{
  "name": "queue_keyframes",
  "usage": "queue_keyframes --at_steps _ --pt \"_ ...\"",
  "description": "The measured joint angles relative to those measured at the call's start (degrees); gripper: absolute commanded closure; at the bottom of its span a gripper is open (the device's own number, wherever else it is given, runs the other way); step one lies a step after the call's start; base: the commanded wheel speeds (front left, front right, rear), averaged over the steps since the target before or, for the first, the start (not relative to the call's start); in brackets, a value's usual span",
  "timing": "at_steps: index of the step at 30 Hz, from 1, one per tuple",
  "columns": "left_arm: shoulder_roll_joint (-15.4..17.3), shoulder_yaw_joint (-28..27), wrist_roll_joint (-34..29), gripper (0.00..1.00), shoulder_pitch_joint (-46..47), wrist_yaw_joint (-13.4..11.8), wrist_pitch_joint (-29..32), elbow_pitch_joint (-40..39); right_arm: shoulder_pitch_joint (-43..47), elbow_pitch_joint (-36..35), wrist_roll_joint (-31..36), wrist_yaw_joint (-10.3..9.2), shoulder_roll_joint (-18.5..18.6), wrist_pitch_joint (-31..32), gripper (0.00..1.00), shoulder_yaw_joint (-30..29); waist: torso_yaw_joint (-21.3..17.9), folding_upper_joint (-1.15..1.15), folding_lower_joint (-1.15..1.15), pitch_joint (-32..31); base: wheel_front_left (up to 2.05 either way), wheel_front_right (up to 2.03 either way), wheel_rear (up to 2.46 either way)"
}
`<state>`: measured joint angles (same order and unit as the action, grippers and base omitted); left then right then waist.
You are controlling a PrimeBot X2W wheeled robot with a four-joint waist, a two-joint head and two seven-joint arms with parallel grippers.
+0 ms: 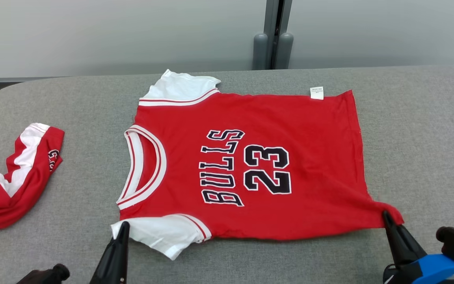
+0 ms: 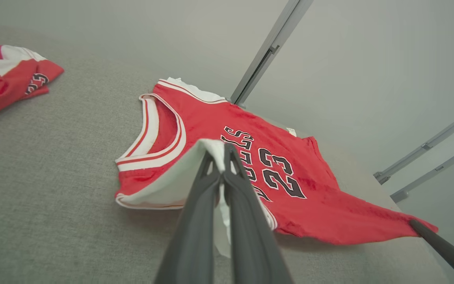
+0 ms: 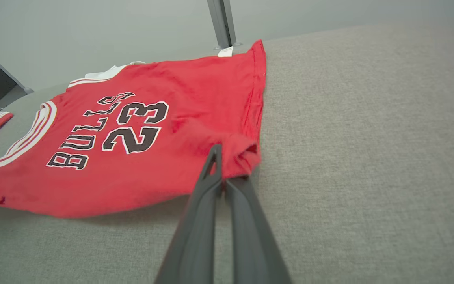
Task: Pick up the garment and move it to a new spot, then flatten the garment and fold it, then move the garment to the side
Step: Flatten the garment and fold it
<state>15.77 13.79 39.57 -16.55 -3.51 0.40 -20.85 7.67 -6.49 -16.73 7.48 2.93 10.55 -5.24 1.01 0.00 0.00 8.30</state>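
The garment (image 1: 309, 157) is a red jersey with white sleeves, lettered BULLS 23, lying spread on the grey table with its neck toward the left. My left gripper (image 1: 123, 225) is shut on the near white sleeve (image 2: 179, 177), which is lifted a little off the table. My right gripper (image 1: 385, 215) is shut on the jersey's near hem corner (image 3: 242, 157), pulled up into a peak. In the left wrist view the garment (image 2: 290, 189) stretches toward the right gripper's finger (image 2: 443, 248). The right wrist view has the garment (image 3: 140, 130) running off to the left.
A second red and white garment (image 1: 10, 185) lies bunched at the table's left edge. The grey padded table (image 1: 420, 138) has bare room to the right of the jersey. A grey post (image 1: 274, 39) stands behind the far edge.
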Motion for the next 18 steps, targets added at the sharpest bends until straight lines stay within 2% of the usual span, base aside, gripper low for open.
queue_keyframes --at_steps 10,18 --pt "-1.7 1.5 -0.9 1.00 6.9 1.6 -1.8 10.5 -4.6 10.2 -0.1 0.00 0.0 0.8 1.00 0.7 -0.2 0.00 0.00 1.0 0.00 0.00 0.00" --pt "-3.4 3.0 -5.5 1.00 21.1 2.6 -4.4 18.3 -11.7 12.9 -0.1 0.00 0.0 1.7 1.00 -1.3 0.0 0.00 0.01 3.8 0.00 0.00 0.00"
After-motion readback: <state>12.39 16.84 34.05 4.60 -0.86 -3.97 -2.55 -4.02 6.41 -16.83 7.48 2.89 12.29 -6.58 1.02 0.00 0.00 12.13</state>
